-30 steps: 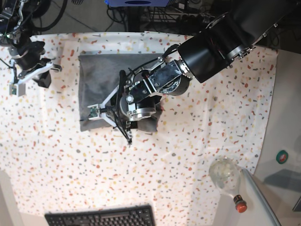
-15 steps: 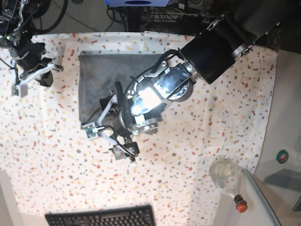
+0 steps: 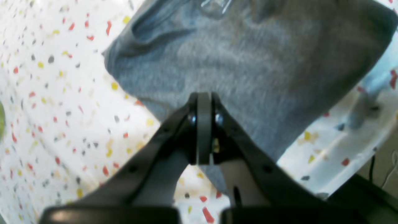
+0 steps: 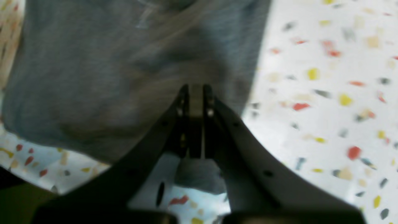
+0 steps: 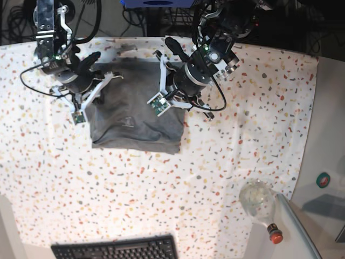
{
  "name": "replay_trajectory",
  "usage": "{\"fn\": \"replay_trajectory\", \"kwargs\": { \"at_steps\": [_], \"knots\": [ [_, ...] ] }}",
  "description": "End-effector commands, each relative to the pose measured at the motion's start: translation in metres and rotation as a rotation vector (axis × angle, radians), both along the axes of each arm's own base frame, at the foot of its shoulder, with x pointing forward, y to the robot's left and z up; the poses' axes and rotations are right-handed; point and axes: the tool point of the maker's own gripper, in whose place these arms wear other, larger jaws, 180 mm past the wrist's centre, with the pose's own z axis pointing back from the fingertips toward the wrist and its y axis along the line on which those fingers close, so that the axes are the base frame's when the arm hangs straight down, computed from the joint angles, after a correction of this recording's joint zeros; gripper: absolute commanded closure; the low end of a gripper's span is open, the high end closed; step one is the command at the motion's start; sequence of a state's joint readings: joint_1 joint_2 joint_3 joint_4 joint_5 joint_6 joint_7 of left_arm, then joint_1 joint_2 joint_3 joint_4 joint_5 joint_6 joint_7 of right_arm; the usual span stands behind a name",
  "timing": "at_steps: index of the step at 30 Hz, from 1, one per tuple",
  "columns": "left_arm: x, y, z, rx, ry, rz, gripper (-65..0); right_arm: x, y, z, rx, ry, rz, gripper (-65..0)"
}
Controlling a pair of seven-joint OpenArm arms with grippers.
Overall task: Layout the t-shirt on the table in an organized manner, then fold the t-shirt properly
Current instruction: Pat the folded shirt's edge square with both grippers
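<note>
Both arms' fingers pressed together over folded grey t-shirt, no legible writing

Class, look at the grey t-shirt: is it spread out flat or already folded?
Folded. The t-shirt lies as a compact rectangle on the table, no sleeves sticking out, layered edges along its lower side.

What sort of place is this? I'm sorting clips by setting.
Probably a robotics lab bench: a keyboard at the table edge, cables behind it, and a t-shirt between two arms.
</note>
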State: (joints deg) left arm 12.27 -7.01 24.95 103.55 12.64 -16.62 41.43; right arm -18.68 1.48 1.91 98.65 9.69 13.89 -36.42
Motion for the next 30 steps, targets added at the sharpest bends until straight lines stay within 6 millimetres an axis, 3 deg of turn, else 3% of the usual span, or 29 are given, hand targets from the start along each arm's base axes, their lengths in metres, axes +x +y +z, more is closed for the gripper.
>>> {"fn": "replay_trajectory", "kwargs": {
  "at_steps": [1, 4, 8, 10, 12, 18, 22, 24, 27, 30],
  "knots": [
    [0.000, -0.005, 0.005, -0.023, -0.014, -0.001, 0.0, 0.008, 0.000, 0.009, 0.000, -0.038, 0.001, 0.0],
    [-0.013, -0.002, -0.020, 0.006, 0.055, -0.005, 0.0, 0.001, 0.009, -0.001, 0.010, -0.006, 0.024, 0.0],
    [-0.032, 0.006, -0.065, 0.056, 0.170, -0.006, 0.0, -0.020, 0.013, -0.041, 0.015, 0.118, 0.030, 0.0],
    [-0.031, 0.006, -0.070, 0.030, 0.155, -0.010, 0.0, -0.026, 0.011, -0.051, 0.013, 0.150, 0.026, 0.0],
    [-0.028, 0.006, -0.065, 0.006, 0.123, -0.018, 0.0, -0.025, 0.011, -0.049, 0.013, 0.144, 0.023, 0.0],
    [-0.008, 0.001, -0.023, -0.030, 0.006, -0.031, 0.0, -0.012, 0.005, -0.008, 0.000, 0.031, -0.046, 0.0],
    [-0.008, 0.005, -0.030, -0.006, 0.031, -0.022, 0.0, -0.026, 0.001, -0.040, -0.009, 0.129, -0.057, 0.0],
    [-0.007, 0.004, -0.025, -0.013, 0.020, -0.021, 0.0, -0.028, 0.001, -0.043, -0.008, 0.137, -0.059, 0.0],
    [0.003, 0.019, -0.005, -0.031, -0.033, 0.034, 0.0, -0.019, -0.001, -0.013, -0.015, 0.049, -0.052, 0.0],
    [0.010, 0.045, 0.019, -0.073, -0.075, 0.125, 0.0, -0.009, -0.012, 0.033, -0.041, -0.072, -0.045, 0.0]
  ]
}}
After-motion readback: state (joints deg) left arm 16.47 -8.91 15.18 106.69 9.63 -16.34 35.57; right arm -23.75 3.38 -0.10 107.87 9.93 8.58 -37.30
